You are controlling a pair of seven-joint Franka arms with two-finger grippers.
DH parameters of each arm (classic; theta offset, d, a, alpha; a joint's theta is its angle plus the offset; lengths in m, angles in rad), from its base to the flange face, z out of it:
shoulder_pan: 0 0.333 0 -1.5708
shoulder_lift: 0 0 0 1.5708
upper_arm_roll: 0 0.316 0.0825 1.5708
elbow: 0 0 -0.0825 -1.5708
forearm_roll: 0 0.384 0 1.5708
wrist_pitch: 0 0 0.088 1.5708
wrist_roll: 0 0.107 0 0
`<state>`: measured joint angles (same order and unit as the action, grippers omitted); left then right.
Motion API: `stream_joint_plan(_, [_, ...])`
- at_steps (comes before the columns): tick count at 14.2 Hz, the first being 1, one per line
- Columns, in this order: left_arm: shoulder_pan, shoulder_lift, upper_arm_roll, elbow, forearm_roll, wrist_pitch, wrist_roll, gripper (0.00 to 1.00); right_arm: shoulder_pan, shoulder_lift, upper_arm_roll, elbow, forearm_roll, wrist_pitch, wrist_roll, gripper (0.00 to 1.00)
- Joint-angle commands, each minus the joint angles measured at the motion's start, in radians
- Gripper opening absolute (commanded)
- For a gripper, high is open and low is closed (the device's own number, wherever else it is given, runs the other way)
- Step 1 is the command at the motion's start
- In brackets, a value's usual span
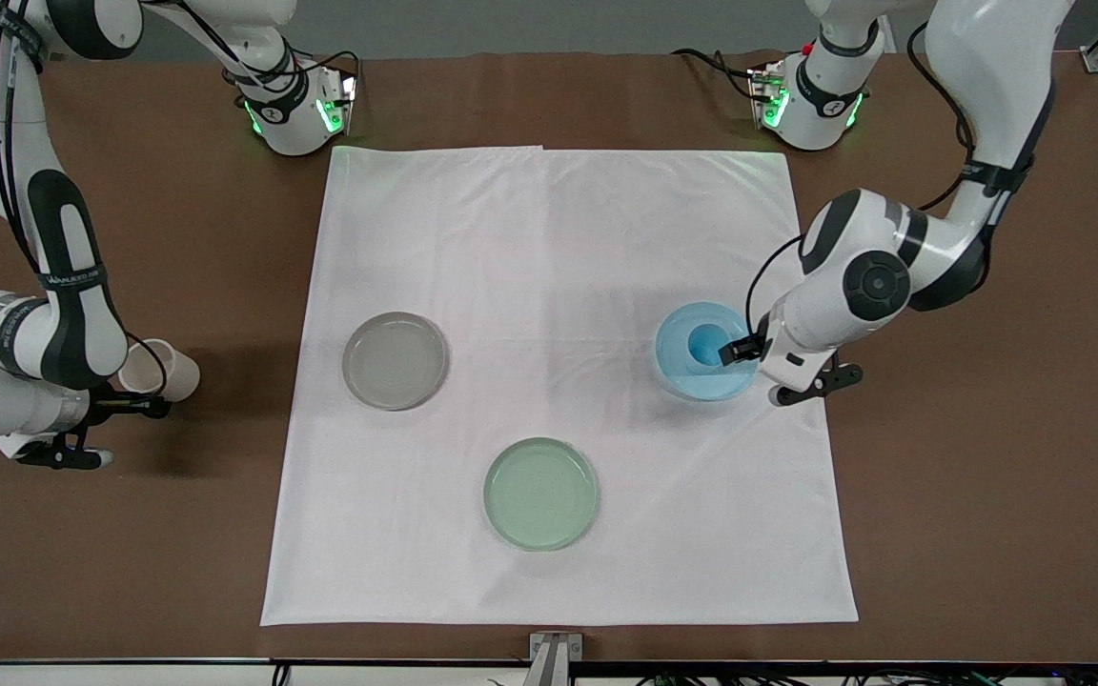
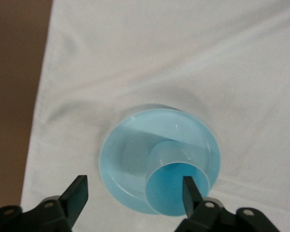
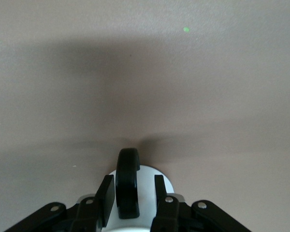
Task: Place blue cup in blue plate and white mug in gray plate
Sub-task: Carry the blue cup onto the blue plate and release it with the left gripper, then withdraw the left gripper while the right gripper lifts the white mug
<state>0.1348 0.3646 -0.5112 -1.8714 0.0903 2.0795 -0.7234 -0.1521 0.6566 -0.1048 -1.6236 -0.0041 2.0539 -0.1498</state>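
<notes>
The blue cup point(image 1: 705, 343) stands upright in the blue plate point(image 1: 681, 377) at the left arm's end of the white cloth. My left gripper point(image 1: 742, 351) is open well above the plate. In the left wrist view point(image 2: 134, 187) one finger point(image 2: 189, 191) is in front of the cup's point(image 2: 176, 193) rim and the other is off the plate point(image 2: 130, 154), so neither grips it. The white mug point(image 1: 164, 372) stands upright on the brown table off the cloth, at the right arm's end. My right gripper point(image 1: 134, 406) point(image 3: 133, 189) is open and straddles the mug's black handle point(image 3: 127, 181). The gray plate point(image 1: 395, 360) is empty.
A pale green plate point(image 1: 541, 494) lies on the white cloth point(image 1: 559, 248), nearer the front camera than the other two plates. Bare brown table surrounds the cloth on both arms' ends.
</notes>
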Motion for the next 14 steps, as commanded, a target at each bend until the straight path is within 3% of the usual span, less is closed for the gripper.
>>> stream_joint_plan(1, [0.034, -0.026, 0.0, 0.219, 0.019, -0.24, 0.008, 1.0, -0.017, -0.002, 0.013, -0.012, -0.019, 0.023, -0.013, 0.36])
stream_joint_plan(5, [0.091, -0.077, 0.003, 0.377, 0.113, -0.36, 0.126, 1.0, -0.017, 0.003, 0.013, -0.012, -0.019, 0.022, -0.013, 0.28])
stream_joint_plan(11, [0.238, -0.211, 0.005, 0.394, 0.062, -0.49, 0.554, 1.0, -0.012, 0.0, 0.014, -0.009, -0.017, 0.017, -0.013, 0.02])
stream_joint_plan(12, [0.201, -0.246, 0.06, 0.382, 0.043, -0.492, 0.612, 1.0, -0.011, -0.002, 0.014, -0.007, -0.017, 0.015, -0.013, 0.01])
stream_joint_plan(14, [0.048, -0.301, 0.256, 0.379, 0.005, -0.57, 0.692, 1.0, -0.004, -0.008, 0.017, -0.007, -0.016, 0.011, -0.02, 0.0])
